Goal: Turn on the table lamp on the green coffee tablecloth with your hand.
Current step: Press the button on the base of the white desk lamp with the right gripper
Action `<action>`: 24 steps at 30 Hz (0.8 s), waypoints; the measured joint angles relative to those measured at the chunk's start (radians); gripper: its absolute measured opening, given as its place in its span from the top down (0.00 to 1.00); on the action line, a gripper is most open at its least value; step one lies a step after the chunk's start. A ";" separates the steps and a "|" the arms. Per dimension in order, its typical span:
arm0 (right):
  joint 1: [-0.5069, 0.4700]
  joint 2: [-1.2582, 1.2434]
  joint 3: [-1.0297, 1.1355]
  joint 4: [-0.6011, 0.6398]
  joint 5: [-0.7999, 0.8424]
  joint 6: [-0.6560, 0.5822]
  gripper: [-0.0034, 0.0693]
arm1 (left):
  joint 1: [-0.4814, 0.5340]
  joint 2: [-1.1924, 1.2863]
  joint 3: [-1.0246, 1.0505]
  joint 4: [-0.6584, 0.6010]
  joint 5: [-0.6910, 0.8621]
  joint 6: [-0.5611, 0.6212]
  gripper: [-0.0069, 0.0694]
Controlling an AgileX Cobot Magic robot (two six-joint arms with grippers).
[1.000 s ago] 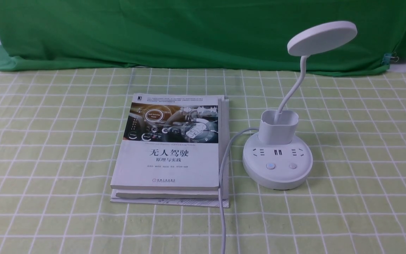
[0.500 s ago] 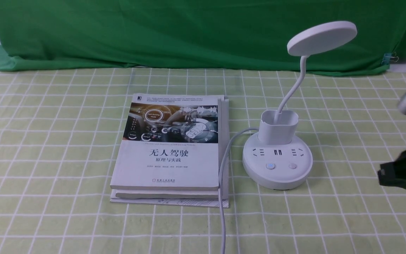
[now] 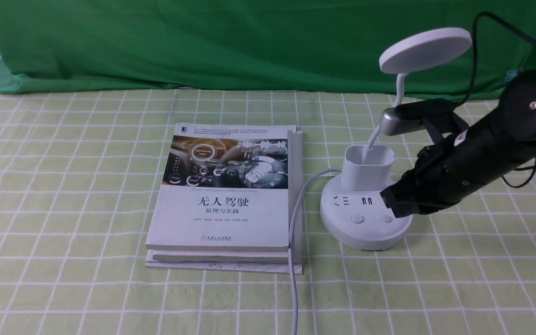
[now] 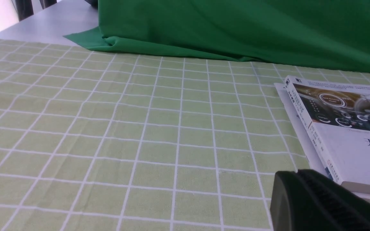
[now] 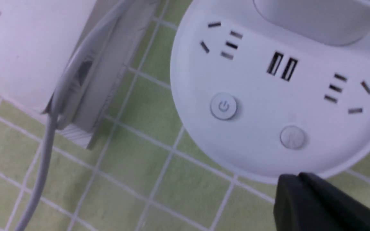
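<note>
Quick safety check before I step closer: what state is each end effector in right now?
Left end effector: closed, holding nothing.
Right end effector: closed, holding nothing, at the lamp base.

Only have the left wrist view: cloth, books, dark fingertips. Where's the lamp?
Observer: Front view has the lamp to the right of the books, on the gridded cloth.
Operator: Other arm anywhere near it?
Observer: Yes, the right gripper is shut, over the right side of the lamp's base; contact unclear.
Operator: Which button is power?
Observer: The left one in the front view; the right wrist view shows its power symbol.
</note>
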 joint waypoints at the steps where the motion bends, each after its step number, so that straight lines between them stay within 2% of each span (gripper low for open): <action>1: 0.001 0.038 -0.026 0.000 0.002 0.000 0.91 | 0.000 0.000 0.000 0.000 0.000 0.000 0.91; 24: 0.001 0.144 -0.098 -0.022 -0.008 0.007 0.91 | 0.000 0.000 0.000 0.000 0.000 0.000 0.91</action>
